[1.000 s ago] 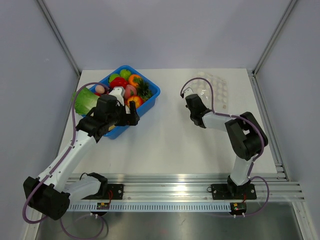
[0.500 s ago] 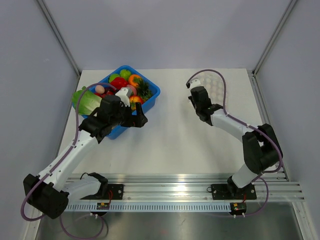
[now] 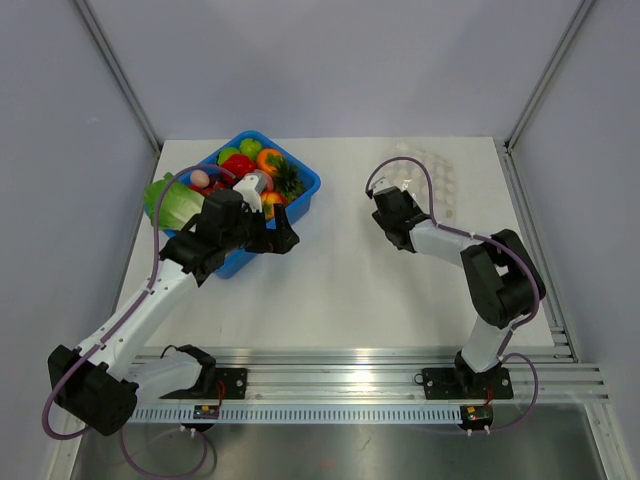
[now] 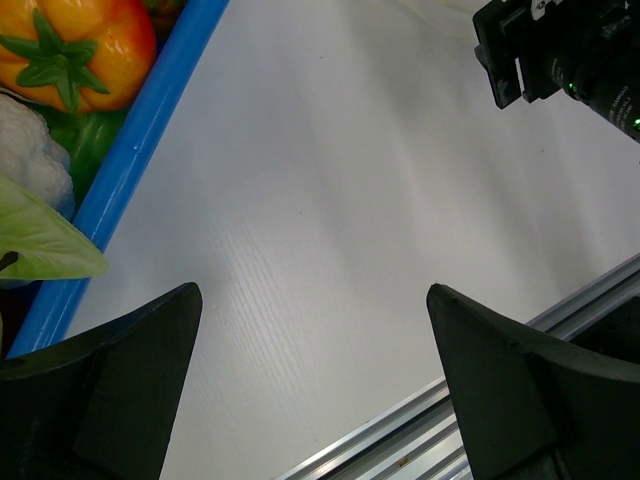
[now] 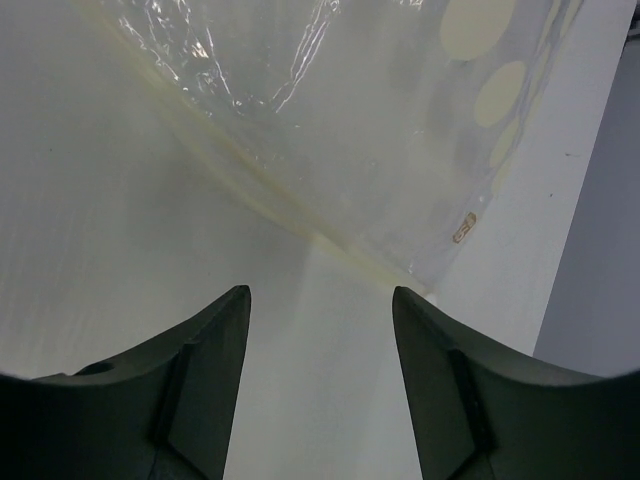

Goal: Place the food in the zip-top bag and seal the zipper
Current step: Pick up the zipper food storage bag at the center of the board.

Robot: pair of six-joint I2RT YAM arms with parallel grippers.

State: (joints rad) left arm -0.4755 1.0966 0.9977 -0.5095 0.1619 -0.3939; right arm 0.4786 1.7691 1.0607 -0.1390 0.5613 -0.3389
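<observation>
With right gripper [image 5: 318,295] parted and empty, hovering just short of the zipper [image 5: 260,200] on the zip-top bag [image 5: 380,120], lying flat at far right. With left gripper [image 4: 312,300] spread wide, holding nothing beside the blue bin [image 4: 150,120]. Nothing bagged yet: food [image 3: 245,165] sitting in the bin, loading and sealing both pending.

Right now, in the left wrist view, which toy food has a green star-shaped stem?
The orange, tomato-like piece in the blue bin, at top left. The white cauliflower and the pale green leaf below it show no stem.
</observation>
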